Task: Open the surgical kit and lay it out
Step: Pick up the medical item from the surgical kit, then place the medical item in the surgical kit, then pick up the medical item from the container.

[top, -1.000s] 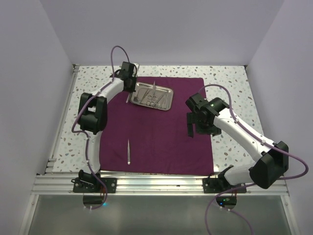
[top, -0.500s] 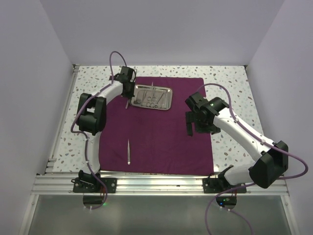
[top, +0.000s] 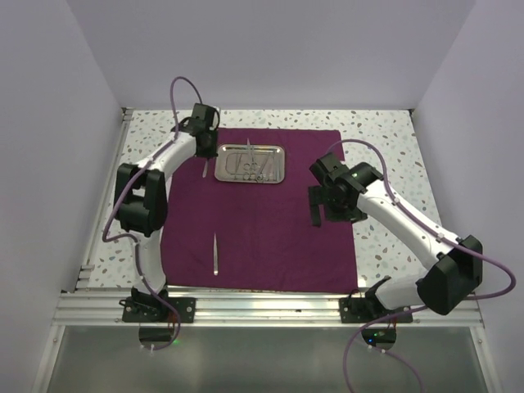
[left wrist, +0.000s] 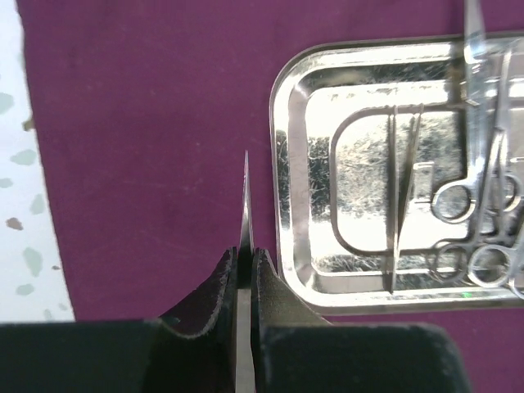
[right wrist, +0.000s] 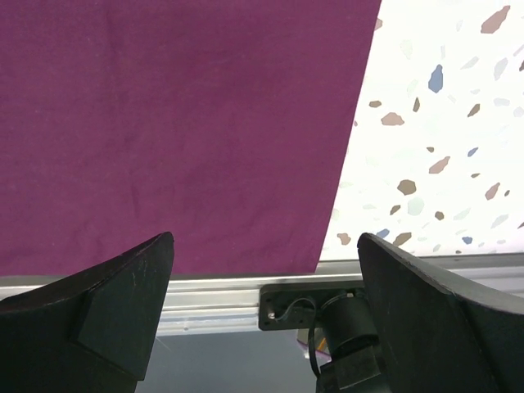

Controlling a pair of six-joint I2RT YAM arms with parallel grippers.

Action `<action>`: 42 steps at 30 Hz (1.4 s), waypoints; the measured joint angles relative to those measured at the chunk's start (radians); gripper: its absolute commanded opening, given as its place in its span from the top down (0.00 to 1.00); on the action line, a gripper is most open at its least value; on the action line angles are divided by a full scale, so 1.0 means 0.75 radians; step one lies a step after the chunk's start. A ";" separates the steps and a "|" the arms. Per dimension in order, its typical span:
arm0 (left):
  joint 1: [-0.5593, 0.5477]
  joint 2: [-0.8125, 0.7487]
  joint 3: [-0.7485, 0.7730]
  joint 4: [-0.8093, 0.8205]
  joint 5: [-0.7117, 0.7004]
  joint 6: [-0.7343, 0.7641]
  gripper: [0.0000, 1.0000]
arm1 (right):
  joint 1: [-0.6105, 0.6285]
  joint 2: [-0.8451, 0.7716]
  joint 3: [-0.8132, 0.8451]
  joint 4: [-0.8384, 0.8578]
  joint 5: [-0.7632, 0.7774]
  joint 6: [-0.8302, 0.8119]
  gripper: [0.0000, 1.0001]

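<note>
We see the cloth spread flat on the speckled surface. The tray sits on the cloth's far part. In it lie ringed tools and 1 slim pair of tweezers. The left gripper is just left of the tray, its fingers clamped on a pointed silver tool; we cannot tell if its tip touches the cloth. 1 more thin tool lies alone near the cloth's near edge. The right gripper hovers over the cloth's right edge with its fingers wide apart, holding nothing.
</note>
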 measured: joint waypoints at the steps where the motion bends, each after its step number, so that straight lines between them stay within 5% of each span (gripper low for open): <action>1: 0.003 -0.021 0.007 -0.008 0.008 -0.001 1.00 | 0.000 0.010 0.002 0.007 -0.003 -0.006 0.02; 8: 0.001 -0.185 -0.076 -0.018 0.095 -0.083 1.00 | 0.000 0.096 0.052 0.063 -0.010 -0.052 0.02; 13: -0.070 -0.539 -0.527 -0.044 0.110 -0.239 1.00 | 0.000 0.160 0.120 0.108 -0.038 -0.082 0.02; 21: -0.421 -1.059 -1.074 -0.041 0.117 -0.572 1.00 | 0.000 0.463 0.431 0.253 -0.194 -0.100 0.02; 29: -0.426 -1.175 -1.284 -0.036 0.115 -0.733 0.65 | 0.001 0.964 1.065 0.378 -0.292 -0.094 0.02; 31: -0.429 -1.175 -1.285 -0.036 0.117 -0.752 0.50 | 0.001 1.102 1.245 0.387 -0.281 -0.091 0.03; 32: -0.429 -1.175 -1.285 -0.036 0.118 -0.757 0.29 | 0.001 1.165 1.321 0.394 -0.276 -0.089 0.04; 33: -0.429 -1.175 -1.285 -0.038 0.119 -0.760 0.24 | 0.001 1.224 1.380 0.403 -0.275 -0.085 0.07; 42: -0.429 -1.238 -1.193 -0.178 0.119 -0.767 0.20 | -0.002 1.544 1.556 0.477 -0.222 -0.016 0.40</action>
